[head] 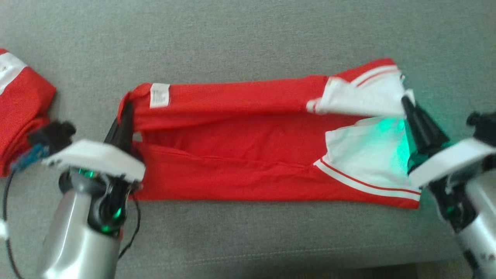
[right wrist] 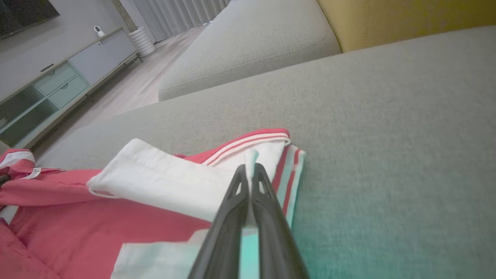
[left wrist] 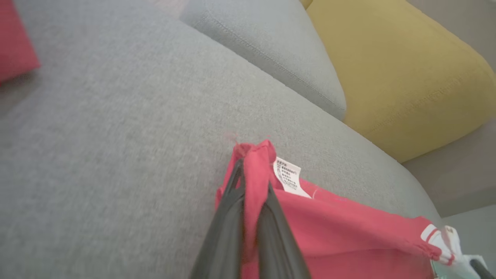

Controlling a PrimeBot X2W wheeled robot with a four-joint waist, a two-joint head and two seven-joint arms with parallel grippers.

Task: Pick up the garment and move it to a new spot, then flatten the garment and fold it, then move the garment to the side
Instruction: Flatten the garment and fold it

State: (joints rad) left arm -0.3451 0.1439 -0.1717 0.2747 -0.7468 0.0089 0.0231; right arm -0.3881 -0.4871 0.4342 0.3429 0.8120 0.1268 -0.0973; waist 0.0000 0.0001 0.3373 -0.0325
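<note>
Left gripper (head: pixel 124 120) pinches red-and-white knit garment (head: pixel 240 162) end, right gripper (head: pixel 411 110) pinches opposite end; stretched between them, your fold lands straight.

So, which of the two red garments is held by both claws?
The red-and-white garment stretched across the sofa, its ends pinched by left claw and right claw; the other garment lies apart at left.

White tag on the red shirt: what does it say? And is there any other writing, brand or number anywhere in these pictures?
White care label near one end of the red shirt: several lines of dark print, too small and blurred to read in either the head view or the left wrist view.
No other words, brands or numbers are legible in these pictures.
</note>
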